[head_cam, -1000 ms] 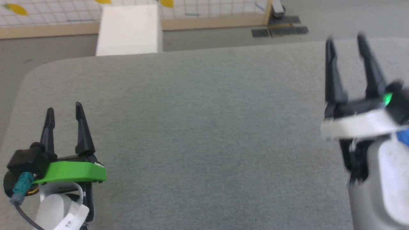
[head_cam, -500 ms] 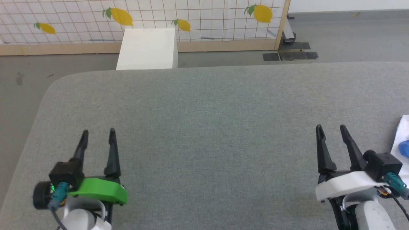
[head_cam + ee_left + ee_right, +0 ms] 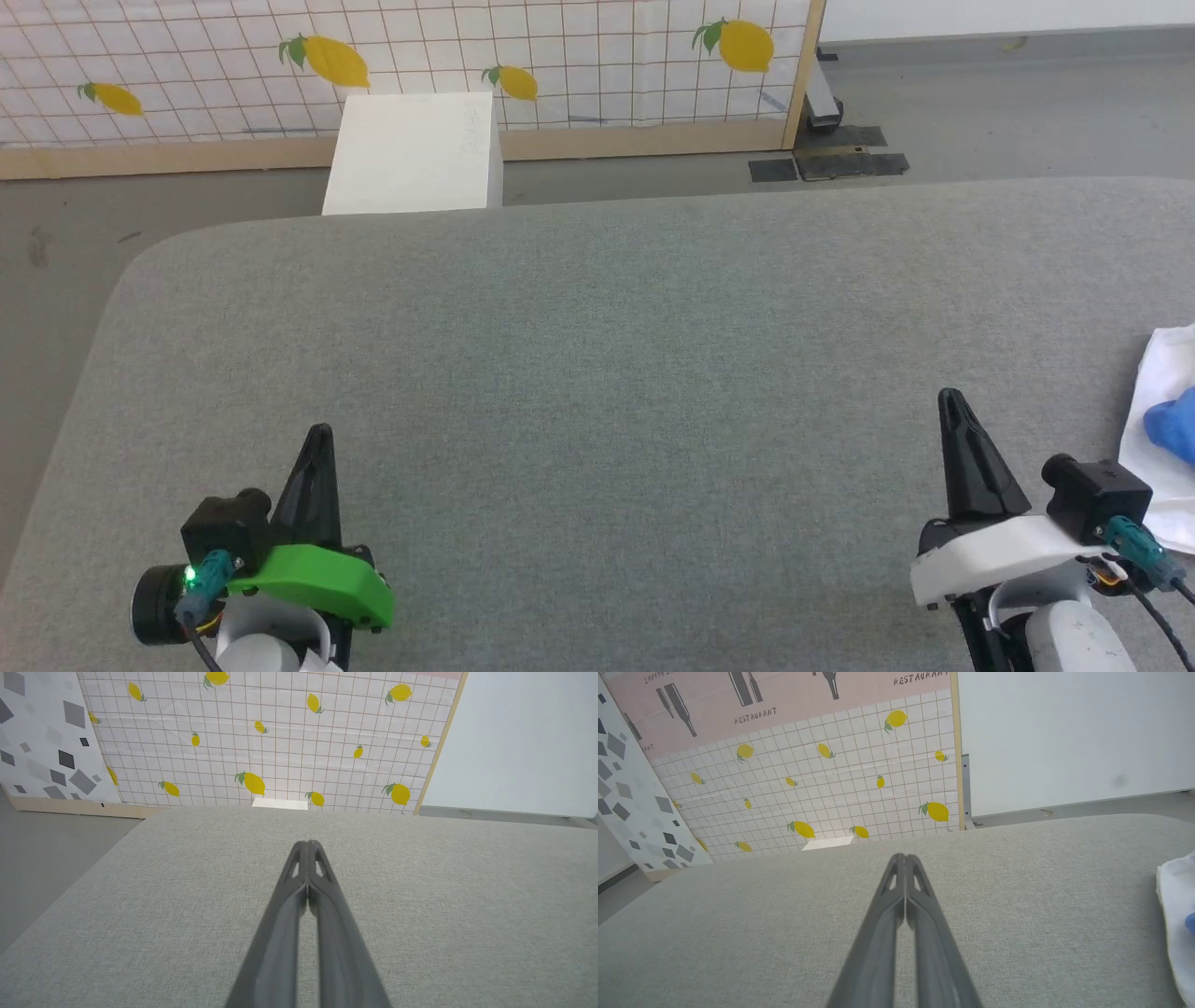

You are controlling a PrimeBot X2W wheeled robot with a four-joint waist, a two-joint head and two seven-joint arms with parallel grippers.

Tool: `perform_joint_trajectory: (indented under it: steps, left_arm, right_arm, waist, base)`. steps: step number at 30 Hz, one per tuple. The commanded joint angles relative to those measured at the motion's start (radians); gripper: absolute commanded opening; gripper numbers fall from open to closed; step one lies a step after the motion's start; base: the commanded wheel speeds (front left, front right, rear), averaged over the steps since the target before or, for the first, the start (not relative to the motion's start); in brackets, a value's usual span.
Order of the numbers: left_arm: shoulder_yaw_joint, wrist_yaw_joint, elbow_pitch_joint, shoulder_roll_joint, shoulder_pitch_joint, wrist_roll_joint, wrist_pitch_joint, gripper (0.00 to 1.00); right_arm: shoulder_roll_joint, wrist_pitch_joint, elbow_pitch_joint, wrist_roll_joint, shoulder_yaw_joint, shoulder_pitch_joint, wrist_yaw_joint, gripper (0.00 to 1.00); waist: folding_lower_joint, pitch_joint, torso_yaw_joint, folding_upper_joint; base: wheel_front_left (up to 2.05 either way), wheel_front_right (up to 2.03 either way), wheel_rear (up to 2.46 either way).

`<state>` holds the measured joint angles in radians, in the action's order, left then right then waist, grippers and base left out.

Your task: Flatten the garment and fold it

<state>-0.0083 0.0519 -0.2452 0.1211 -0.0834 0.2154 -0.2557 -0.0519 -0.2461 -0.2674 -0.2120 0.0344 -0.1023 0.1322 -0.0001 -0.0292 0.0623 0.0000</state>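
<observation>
Left hand (image 3: 319, 434), right hand (image 3: 952, 399): fingers pressed together, empty, over near part of grey bench (image 3: 597, 373). Garment (image 3: 1167, 364): at right margin, just right of right hand, untouched. Advised: spread right fingers, pinch white edge, drag toward centre.

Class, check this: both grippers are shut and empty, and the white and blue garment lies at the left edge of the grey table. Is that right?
No. The garment lies at the right edge of the grey table, as the head view shows. The left gripper and right gripper are indeed shut and empty.
</observation>
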Motion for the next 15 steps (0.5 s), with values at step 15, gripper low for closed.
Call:
perform_joint_trajectory:
  steps: [15]
  left_arm:
    - [0.001, -0.006, 0.03, -0.009, 0.01, -0.026, 0.031, 0.0]
  right_arm:
    - [0.0, 0.03, 0.032, 0.026, -0.004, 0.012, 0.0, 0.0]
  waist:
    - [0.0001, 0.003, -0.008, 0.0]
  base:
    - [0.0, 0.0, 0.0]
